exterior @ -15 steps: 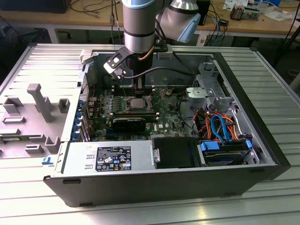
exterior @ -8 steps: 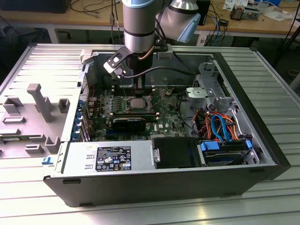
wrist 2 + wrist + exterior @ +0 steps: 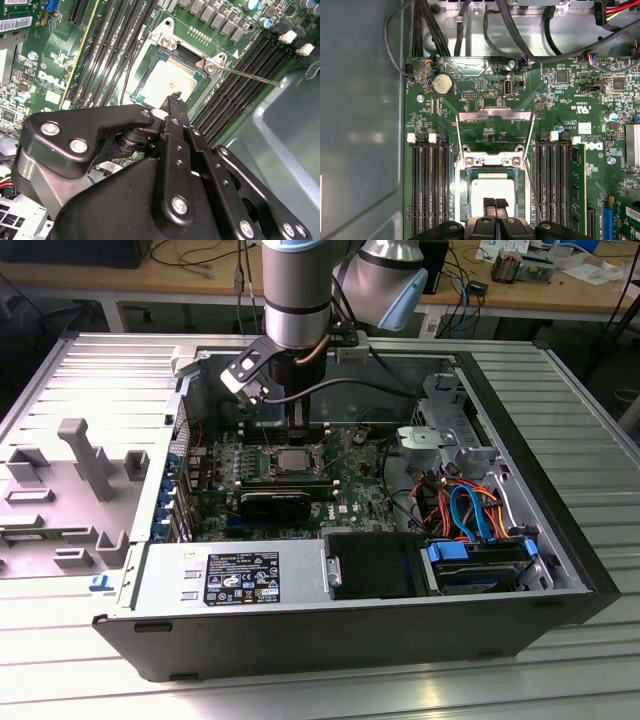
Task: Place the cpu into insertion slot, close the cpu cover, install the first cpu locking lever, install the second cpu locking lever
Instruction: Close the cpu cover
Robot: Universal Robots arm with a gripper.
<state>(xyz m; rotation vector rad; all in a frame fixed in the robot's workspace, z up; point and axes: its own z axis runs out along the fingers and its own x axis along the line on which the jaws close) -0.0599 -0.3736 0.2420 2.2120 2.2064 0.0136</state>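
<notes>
An open computer case [image 3: 300,640] lies on its side in the middle of the ribbed metal bench [image 3: 590,440], with a grey moulded fixture [image 3: 85,455] beside it toward the bench edge at the exterior view's left. The arm reaches down into the case over the green motherboard [image 3: 560,100]. The cpu [image 3: 492,187] sits flat in the insertion slot [image 3: 521,190], its dull silver top facing up and the black socket edge showing around it. The cpu cover [image 3: 495,116] is swung up and open on its hinge, so its square window frames bare board rather than the chip. In the second wrist view a thin locking lever [image 3: 250,77] sticks out from a corner of the socket frame, out over the memory slots [image 3: 240,75]. The end effector [image 3: 495,204] hangs directly over the cpu with its two ribbed fingertips pressed together and nothing between them (whether the tips actually touch the chip's top cannot be told). Banks of long black memory slots run along both sides of the socket, and a round coin cell [image 3: 441,84] sits on the board beyond the raised cover.
</notes>
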